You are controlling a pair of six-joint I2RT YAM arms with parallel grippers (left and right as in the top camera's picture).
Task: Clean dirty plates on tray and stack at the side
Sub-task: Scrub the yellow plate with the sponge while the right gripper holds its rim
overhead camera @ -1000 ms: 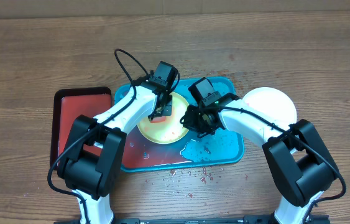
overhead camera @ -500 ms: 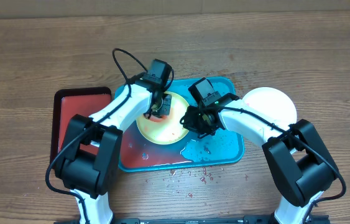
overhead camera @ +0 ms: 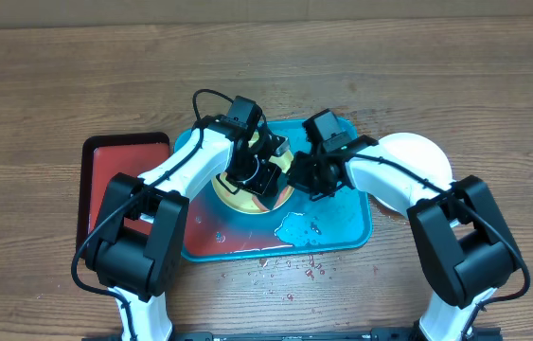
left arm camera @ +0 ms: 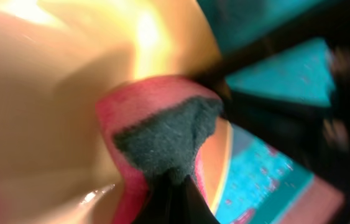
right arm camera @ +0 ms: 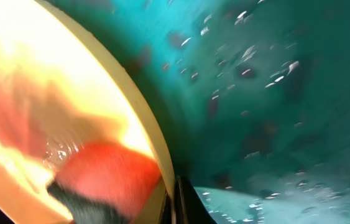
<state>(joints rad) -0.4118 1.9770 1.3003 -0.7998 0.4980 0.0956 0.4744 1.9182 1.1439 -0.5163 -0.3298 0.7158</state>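
You have nothing legible here: no text, label, brand, number or sign can be read in any view. The blue tray, the yellow-green plate, the sponge, the dark red tray and the worktop show plain surfaces, and both wrist views are blurred at close range.

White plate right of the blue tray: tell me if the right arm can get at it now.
Likely yes, once freed. The white plate lies uncovered beside the tray, just under the right arm. But the right gripper is occupied at the rim of the yellow-green plate and must leave that first.
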